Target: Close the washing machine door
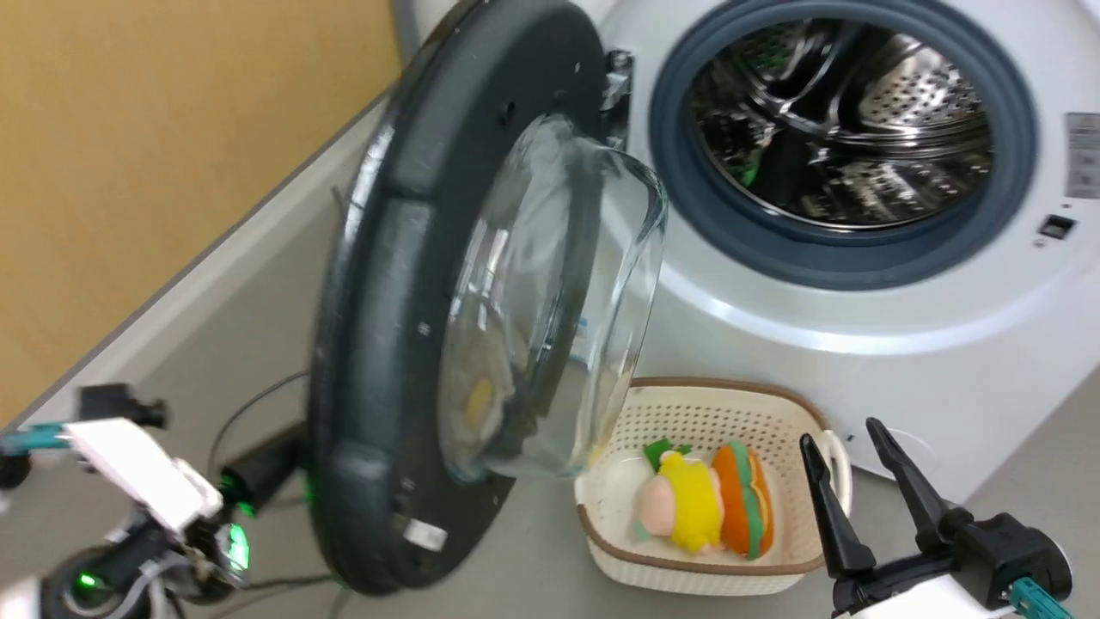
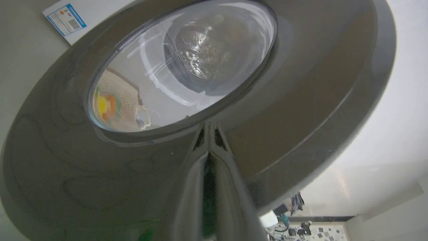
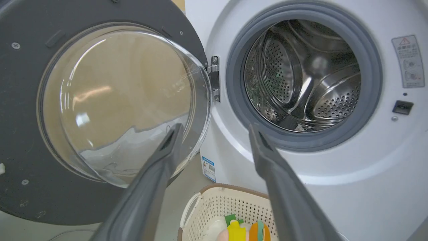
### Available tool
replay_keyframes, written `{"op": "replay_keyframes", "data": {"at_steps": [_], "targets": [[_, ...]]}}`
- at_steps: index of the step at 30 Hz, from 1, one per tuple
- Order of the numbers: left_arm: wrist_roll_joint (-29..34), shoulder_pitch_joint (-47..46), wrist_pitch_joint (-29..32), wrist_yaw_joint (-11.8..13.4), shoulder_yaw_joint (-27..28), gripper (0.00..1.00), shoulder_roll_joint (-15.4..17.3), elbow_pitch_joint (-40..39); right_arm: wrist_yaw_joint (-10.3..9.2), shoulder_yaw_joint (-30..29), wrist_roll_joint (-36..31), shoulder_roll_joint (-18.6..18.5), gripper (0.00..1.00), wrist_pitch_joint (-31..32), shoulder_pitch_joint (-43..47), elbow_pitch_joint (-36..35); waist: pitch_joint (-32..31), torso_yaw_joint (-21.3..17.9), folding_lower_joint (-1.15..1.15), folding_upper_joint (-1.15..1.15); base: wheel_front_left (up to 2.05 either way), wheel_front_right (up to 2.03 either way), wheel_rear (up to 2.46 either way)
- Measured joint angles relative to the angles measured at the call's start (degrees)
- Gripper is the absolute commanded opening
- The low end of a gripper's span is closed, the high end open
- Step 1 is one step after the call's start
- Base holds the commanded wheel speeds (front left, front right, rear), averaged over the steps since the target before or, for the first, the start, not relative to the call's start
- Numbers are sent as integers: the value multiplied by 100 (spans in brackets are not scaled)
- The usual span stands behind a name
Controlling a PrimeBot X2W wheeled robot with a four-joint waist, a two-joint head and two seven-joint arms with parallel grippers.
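1. While the door (image 1: 378, 344) stood roughly half open, swung out on its hinge (image 1: 617, 86) left of the porthole, its glass bowl faced across toward the drum (image 1: 825, 120) of the machine (image 1: 859, 344).
2. The left gripper (image 2: 209, 126) sat against the door's outer face, just below the glass, with its jaws pressed together and nothing between them.
3. The right gripper (image 1: 840, 434) hung well apart from the door, with its jaws wide and empty, beside the basket (image 1: 705, 391).
4. That basket, holding soft toys (image 1: 705, 507), lay on the floor before the machine, partly under the glass bowl.
5. The step in hand looked like the push itself. The next move would call for the left arm to follow the door's arc toward the porthole and press until the latch caught. Whether the bowl would clear the basket could not be told.
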Motion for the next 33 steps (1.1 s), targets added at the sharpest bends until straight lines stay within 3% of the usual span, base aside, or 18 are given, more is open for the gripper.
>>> {"op": "replay_keyframes", "data": {"at_steps": [6,15,20,33], "targets": [[-331,456,82,-12,-509,0,-235,-472,0,-89,-22,49,100,-1,52,-3,-80,-369,0,0,0,0,0],[-922,827,-494,-134,-1672,0,-280,-865,0,-152,-49,42,100,-1,66,-37,31,-1024,0,0,0,0,0],[-1163,881,-1061,-202,-2235,0,-297,-733,0,-165,-48,18,100,-1,57,-59,150,-1443,0,0,0,0,0],[-1779,357,-2789,-680,-3281,0,-298,220,0,-127,-47,-22,100,-1,-70,-67,496,-2685,0,0,0,0,0]]}}
